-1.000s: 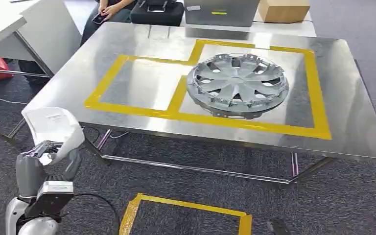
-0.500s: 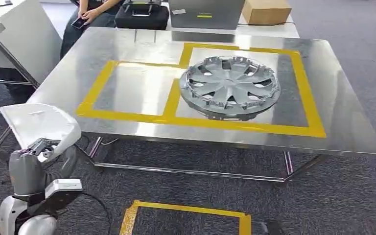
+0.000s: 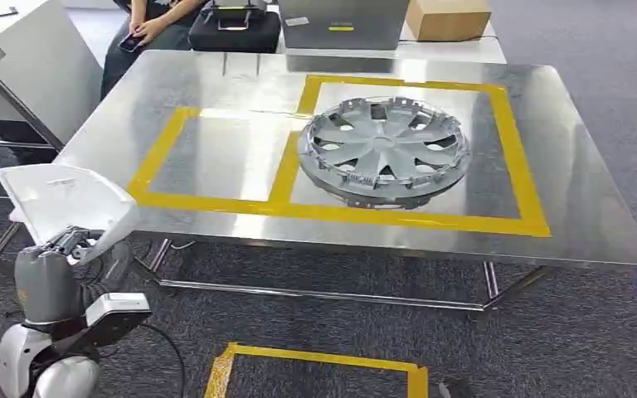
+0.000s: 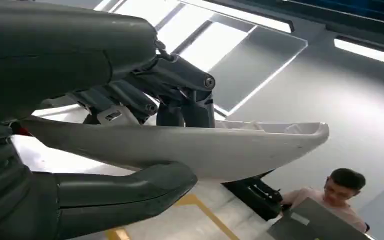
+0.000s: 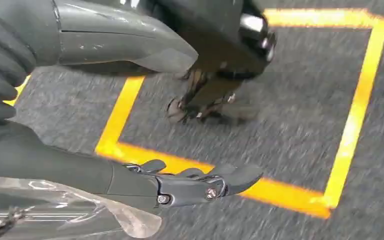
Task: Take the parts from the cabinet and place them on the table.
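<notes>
While the left hand (image 3: pixel 70 245) grips a white part (image 3: pixel 66 199), a hubcap (image 3: pixel 381 149) lies on the steel table (image 3: pixel 240 83).

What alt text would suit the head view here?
The robot's left hand holds a white plastic part beside a steel table, where a grey hubcap lies inside a yellow-taped rectangle.

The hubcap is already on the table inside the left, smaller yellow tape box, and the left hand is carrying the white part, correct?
Not quite. The head view shows the hubcap inside the right, larger yellow tape box, not the left one. The rest holds: the left hand grips the white part.
</notes>
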